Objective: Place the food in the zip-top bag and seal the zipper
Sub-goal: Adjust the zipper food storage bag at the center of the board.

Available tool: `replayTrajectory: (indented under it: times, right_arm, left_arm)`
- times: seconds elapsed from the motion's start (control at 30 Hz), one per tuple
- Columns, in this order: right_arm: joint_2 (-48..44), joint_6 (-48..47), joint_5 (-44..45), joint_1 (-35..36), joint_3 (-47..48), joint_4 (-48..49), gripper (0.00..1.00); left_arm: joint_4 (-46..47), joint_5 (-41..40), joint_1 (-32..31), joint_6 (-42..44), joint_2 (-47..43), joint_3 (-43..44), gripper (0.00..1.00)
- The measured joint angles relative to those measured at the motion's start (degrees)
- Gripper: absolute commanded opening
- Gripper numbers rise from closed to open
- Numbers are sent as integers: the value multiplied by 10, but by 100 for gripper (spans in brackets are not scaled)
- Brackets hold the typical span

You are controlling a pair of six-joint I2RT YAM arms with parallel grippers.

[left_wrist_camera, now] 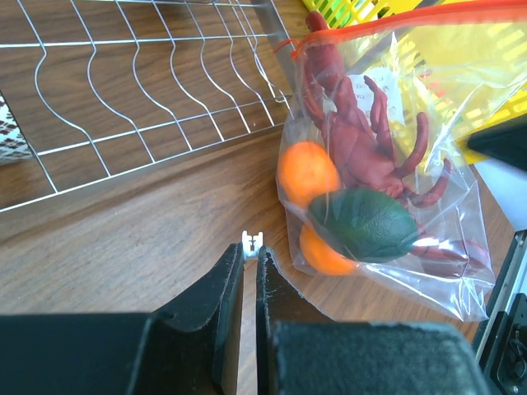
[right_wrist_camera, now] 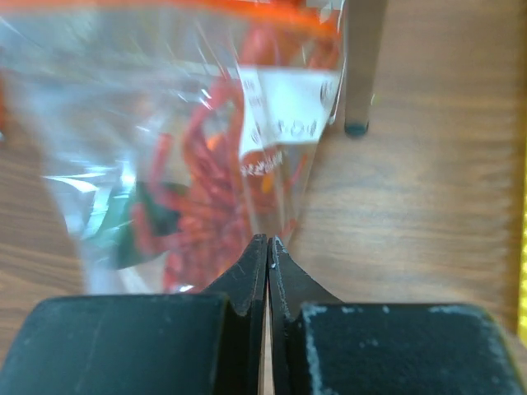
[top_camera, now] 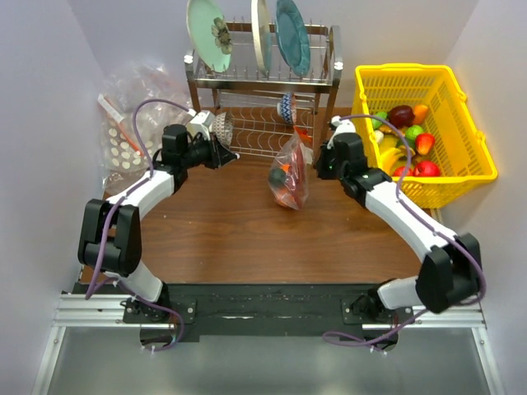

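The zip-top bag (top_camera: 290,174) stands slumped on the brown table in front of the dish rack, between my two grippers. Through its clear film (left_wrist_camera: 428,107) I see the food: a red lobster (left_wrist_camera: 354,132), two oranges (left_wrist_camera: 306,171) and a dark green fruit (left_wrist_camera: 362,224). The zipper (left_wrist_camera: 412,18) is an orange-red strip along the top edge. My left gripper (top_camera: 221,152) (left_wrist_camera: 250,251) sits left of the bag, nearly shut, pinching a small white plastic piece (left_wrist_camera: 251,243) at its tips. My right gripper (top_camera: 317,160) (right_wrist_camera: 268,243) is shut right against the bag's right side; the blurred film and its label (right_wrist_camera: 284,107) fill that view.
A metal dish rack (top_camera: 263,107) with plates stands just behind the bag, its wire shelf (left_wrist_camera: 123,82) and a leg (right_wrist_camera: 358,66) close by. A yellow basket (top_camera: 428,132) of toy fruit is at the back right. A heap of clear dotted bags (top_camera: 132,115) lies at the back left.
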Motion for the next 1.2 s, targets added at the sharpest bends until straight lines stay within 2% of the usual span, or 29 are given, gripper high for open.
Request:
replayTrajectory:
  times: [0.2,0.37,0.57,0.6,0.77,0.87,1.07,1.17,1.2]
  right_arm:
    - [122,10,17,57,28,4,0]
    - [200,24,14,106,111,16,0]
    - [174,22,19,117,137,22,9]
    - [160,18,22,115,137,19,11]
    - [59,1,32,108,104,23,55]
    - [-10,-7,33,102,66,24,63]
    - [-91,-9,49,99,-17,19,64]
    - [-123,-2,65,99,-58,7,78]
    - [-132,2,71,99,-70,5,85]
  left_arm:
    - [-2,-3,0,0,0,-2,13]
    - [-6,-7,0,2,0,-2,13]
    - [-4,-16,0,2,0,-5,13]
    - [-4,-17,0,2,0,-5,13]
    - [18,-36,0,-1,-6,-50,16]
    - [28,-56,0,-6,-22,-90,16]
    - [40,-96,3,-9,-62,-128,18]
    - [45,-119,5,-9,-84,-139,22]
    - [46,-129,5,-9,-92,-145,27]
